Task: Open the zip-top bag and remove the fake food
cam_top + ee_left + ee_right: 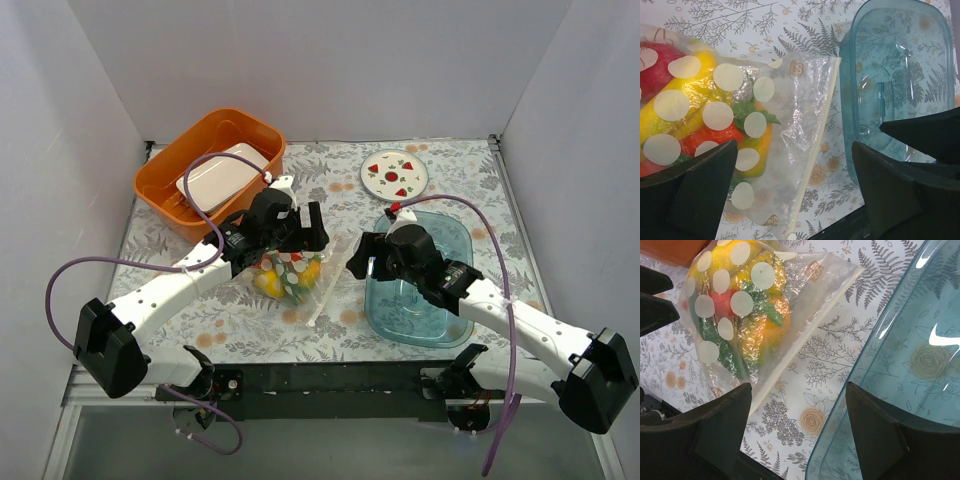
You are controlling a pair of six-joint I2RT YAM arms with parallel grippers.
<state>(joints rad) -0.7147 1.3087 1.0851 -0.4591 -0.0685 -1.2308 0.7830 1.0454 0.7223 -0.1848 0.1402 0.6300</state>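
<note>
The zip-top bag [295, 278] lies flat on the patterned table between the arms, clear with white dots, its zip strip [815, 145] toward the blue tray. The fake food [278, 277] is inside it: yellow, red, orange and green pieces [695, 110], also in the right wrist view [745, 310]. My left gripper [795, 185] is open and empty, hovering over the bag's zip end. My right gripper [797, 427] is open and empty, over the table between the bag [790, 305] and the tray.
A clear blue tray [455, 300] sits right of the bag, empty. An orange bin [165, 185] holding a white lidded container [222, 175] stands at the back left. A white plate printed with strawberries [395, 175] lies at the back.
</note>
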